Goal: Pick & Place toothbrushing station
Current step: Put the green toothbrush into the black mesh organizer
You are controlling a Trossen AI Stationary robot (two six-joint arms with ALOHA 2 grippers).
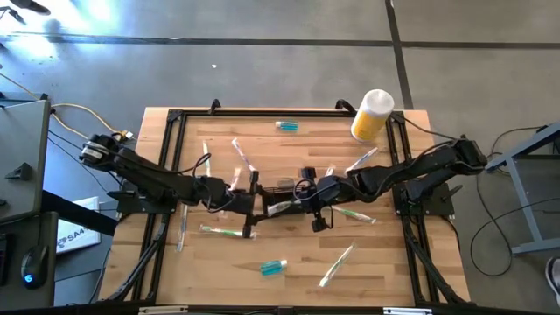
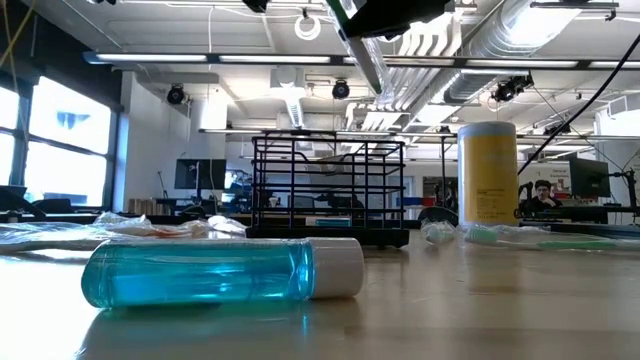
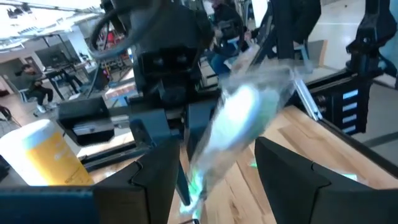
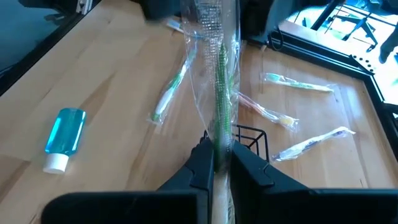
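1. The right gripper [image 4: 219, 163] is pinched shut on a green toothbrush in a clear plastic wrapper [image 4: 219, 81]. It holds one end, so the rest of the toothbrush sticks out past the fingers toward the other arm.

2. The left gripper [image 3: 210, 171] has its fingers about half open. In the left wrist view the wrapped toothbrush passes between the two fingers. The picture is blurry there, so I cannot say for sure if the fingers touch it, but they do not look pressed on it.

3. I think the two arms meet in the middle of the high view so that one can hand the toothbrush to the other, or so both can line it up over the box.

4. The toothbrushing station, a small black wire box [image 1: 278, 187], stands on the wooden table [image 1: 394, 271] in the middle of the high view, right between the two grippers. In the low view it sits in the middle of the frame, upright, and I see nothing sticking up out of it. In the right wrist view a corner of it [image 4: 252, 138] shows just beside the right gripper's fingers and below the toothbrush.

5. Other wrapped toothbrushes lie about the table. A small blue bottle with a white cap [image 1: 273, 268] lies on its side at the lower middle of the high view. A tall yellow can with a white lid [image 1: 372, 115] stands at the upper right.

6. The job looks only just begun, because most of the toothbrushes are lying outside the box.
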